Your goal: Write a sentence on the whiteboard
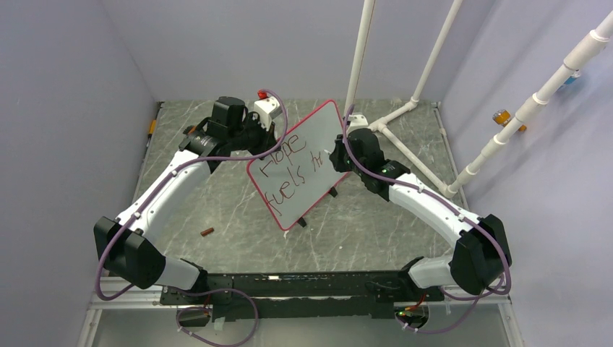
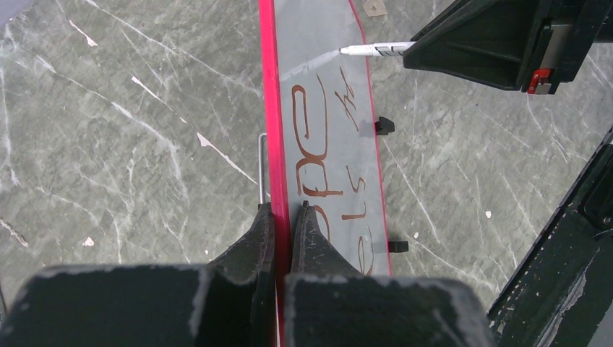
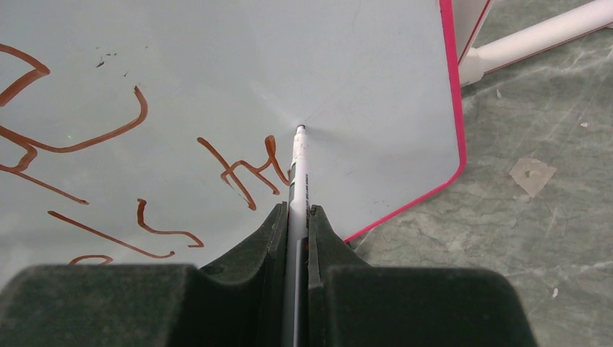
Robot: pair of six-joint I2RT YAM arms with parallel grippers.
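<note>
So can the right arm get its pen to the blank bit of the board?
Probably yes: the right gripper has the pen tip on the board beside the writing, with bare surface beyond and nothing between.

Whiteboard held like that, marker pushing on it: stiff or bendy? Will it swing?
Probably light: the left gripper keeps the whiteboard tilted by pinching just its thin red frame. Likely a bit bendy: the surface seems to dimple around the marker tip. It may pivot too, since the push lands far from the clamped edge.

The standing whiteboard [image 1: 302, 166] blocks the table's [image 1: 238, 238] middle — white pipes [image 1: 416, 160] fence the far right; free room lies near-left.
</note>
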